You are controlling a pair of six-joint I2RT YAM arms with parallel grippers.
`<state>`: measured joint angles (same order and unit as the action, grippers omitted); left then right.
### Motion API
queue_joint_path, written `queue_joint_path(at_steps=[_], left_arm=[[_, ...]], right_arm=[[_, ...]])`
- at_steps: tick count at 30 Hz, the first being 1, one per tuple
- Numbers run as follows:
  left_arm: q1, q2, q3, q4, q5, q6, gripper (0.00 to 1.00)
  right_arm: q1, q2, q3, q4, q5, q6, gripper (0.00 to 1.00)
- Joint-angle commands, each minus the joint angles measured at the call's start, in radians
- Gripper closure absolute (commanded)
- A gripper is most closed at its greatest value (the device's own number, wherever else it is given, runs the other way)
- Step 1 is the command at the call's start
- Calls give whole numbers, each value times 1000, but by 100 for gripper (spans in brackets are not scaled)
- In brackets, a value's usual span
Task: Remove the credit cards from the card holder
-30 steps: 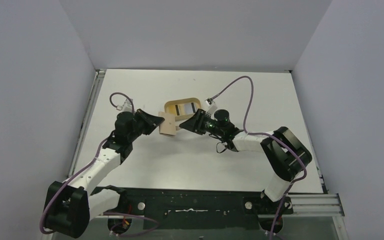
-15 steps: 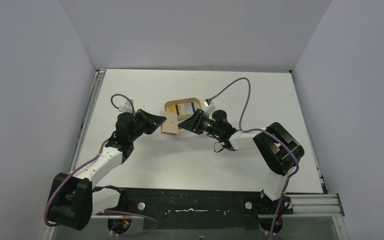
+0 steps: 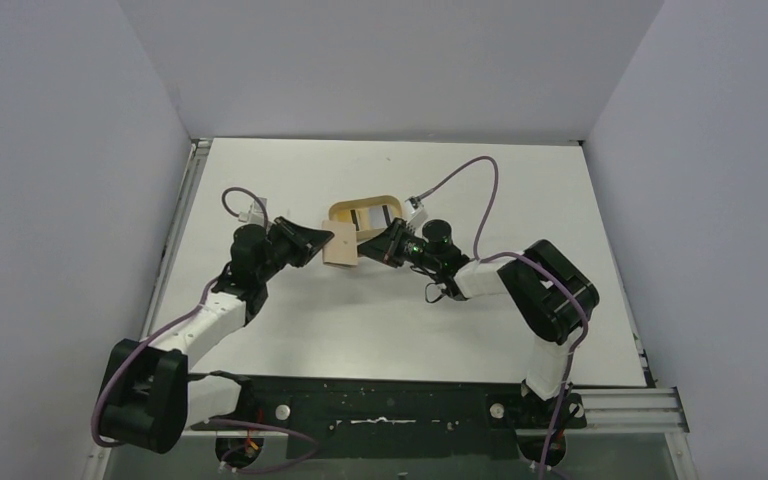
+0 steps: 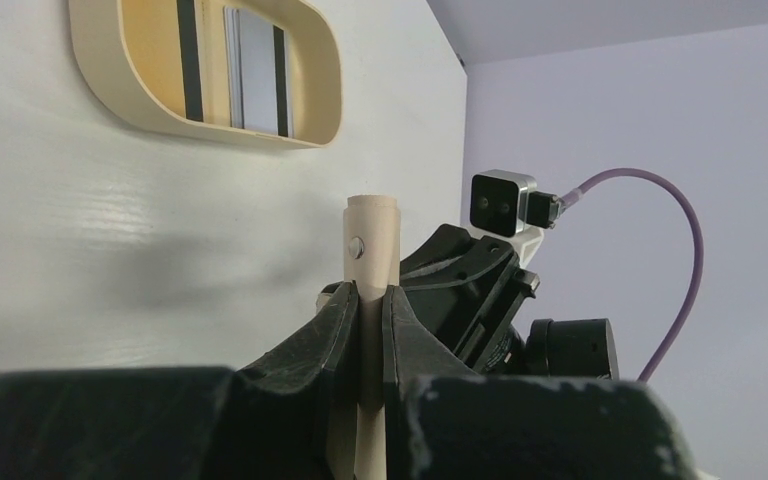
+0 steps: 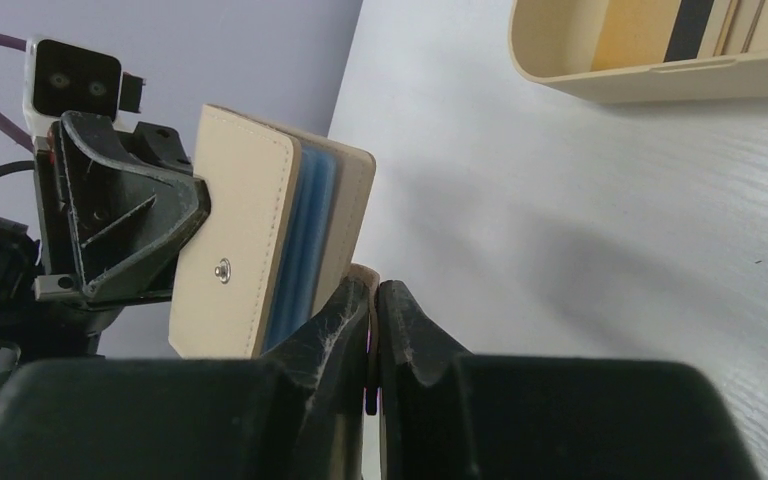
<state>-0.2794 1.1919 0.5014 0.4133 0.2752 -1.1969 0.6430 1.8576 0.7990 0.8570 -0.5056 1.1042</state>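
One white surface (image 3: 400,320) under everything. Left arm (image 3: 200,322) and right arm (image 3: 550,295) reach in and meet near its middle. Oval tan tray (image 3: 365,203) sits on the surface just behind them. Holder (image 5: 245,250) is held upright between both tools, in front of the tray's left end and apart from it. Its flaps are slightly apart, light blue layers showing between them in right wrist view. Left tool (image 4: 370,300) is clamped on the holder's edge, fingers tight either side. Right tool (image 5: 373,300) is pinched closed on a thin tan edge at the holder's lower corner. Two cards (image 3: 373,216) lie flat in the tray side by side, one yellow-orange, one bluish-grey, each with a dark stripe. Small metal stud (image 5: 222,267) on the holder's outer flap
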Motion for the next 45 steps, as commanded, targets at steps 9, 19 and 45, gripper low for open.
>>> queue_joint_path(at_steps=[9, 19, 45], left_arm=[[-2, 134, 22, 102, 85, 11, 57], [-81, 420, 35, 310, 174, 4, 41], [-156, 386, 90, 61, 49, 147, 34]], right_arm=[[-114, -89, -57, 106, -107, -27, 100], [-134, -113, -114, 27, -165, -102, 100], [-336, -388, -164, -503, -147, -392, 100]])
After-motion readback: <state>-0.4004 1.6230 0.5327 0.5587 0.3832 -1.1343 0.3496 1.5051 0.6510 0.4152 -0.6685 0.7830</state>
